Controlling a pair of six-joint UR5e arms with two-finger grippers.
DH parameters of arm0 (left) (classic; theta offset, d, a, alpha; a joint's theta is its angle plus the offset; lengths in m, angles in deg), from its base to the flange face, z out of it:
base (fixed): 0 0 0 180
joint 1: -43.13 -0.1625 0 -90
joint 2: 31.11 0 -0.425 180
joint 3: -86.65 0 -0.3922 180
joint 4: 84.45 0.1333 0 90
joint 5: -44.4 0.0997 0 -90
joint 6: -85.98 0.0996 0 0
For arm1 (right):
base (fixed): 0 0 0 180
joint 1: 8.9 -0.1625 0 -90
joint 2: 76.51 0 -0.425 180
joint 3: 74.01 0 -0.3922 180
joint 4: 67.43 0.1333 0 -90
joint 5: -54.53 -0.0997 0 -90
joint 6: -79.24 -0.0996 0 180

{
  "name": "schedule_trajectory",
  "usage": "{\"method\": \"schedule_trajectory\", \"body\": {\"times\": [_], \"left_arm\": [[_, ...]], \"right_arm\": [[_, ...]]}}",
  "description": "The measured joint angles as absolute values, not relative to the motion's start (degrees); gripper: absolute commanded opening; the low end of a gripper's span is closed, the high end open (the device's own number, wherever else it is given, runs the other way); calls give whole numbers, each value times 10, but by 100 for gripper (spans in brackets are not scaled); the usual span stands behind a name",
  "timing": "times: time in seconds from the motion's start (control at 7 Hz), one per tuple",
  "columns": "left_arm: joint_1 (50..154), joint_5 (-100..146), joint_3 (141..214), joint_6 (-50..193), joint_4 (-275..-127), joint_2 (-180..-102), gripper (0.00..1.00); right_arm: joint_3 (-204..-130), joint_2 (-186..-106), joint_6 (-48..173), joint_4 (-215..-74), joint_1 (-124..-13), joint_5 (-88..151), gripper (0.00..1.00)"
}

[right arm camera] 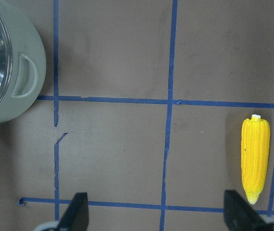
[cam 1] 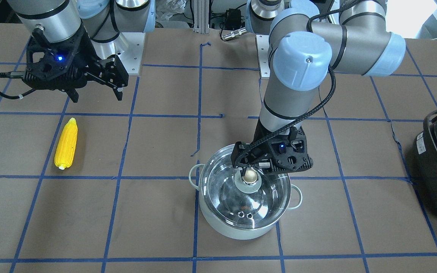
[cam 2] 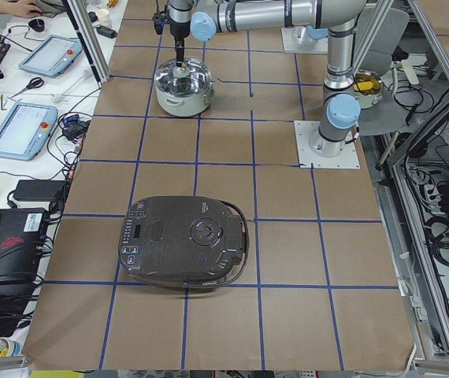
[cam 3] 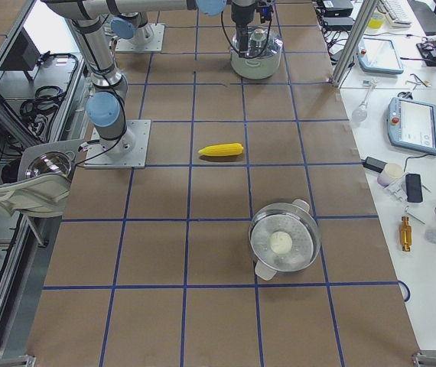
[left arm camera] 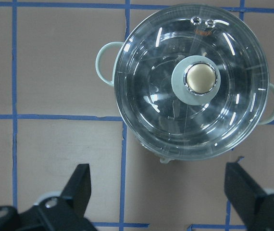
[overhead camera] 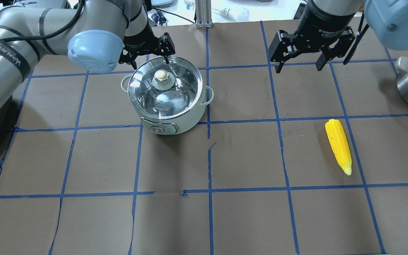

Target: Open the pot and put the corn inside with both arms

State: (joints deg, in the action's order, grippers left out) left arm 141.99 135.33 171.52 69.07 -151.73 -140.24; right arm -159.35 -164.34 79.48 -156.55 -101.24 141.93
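Left pincer is wide open, maybe just over the pot knob. Right pincer, wide too, is nearer the corn.

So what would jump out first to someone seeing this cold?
The bright yellow corn lies alone on the brown table on the robot's right, with the right gripper open in the air, clear of it. On the other side, the mint pot has its glass lid on, and the left gripper hangs open beside the knob, not around it.
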Motion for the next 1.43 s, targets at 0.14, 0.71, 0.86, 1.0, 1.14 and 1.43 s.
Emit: {"method": "schedule_trajectory", "body": {"times": [0.14, 0.71, 0.86, 1.0, 1.14, 1.43], "left_arm": [[1422, 1353, 1717, 695, -1506, -1417, 100], [1424, 1349, 1718, 701, -1494, -1440, 90], [1424, 1349, 1716, 701, -1495, -1440, 90], [1424, 1348, 1716, 701, -1496, -1440, 89], [1424, 1347, 1715, 701, -1498, -1440, 87], [1424, 1346, 1718, 701, -1502, -1440, 86]], "right_arm": [[-1594, -1643, 794, -1566, -1013, 1419, 100], [-1592, -1644, 793, -1566, -1013, 1419, 100], [-1592, -1643, 793, -1566, -1014, 1419, 100], [-1593, -1643, 793, -1566, -1014, 1420, 100], [-1593, -1643, 793, -1565, -1014, 1420, 100], [-1594, -1643, 793, -1565, -1014, 1422, 100]]}}
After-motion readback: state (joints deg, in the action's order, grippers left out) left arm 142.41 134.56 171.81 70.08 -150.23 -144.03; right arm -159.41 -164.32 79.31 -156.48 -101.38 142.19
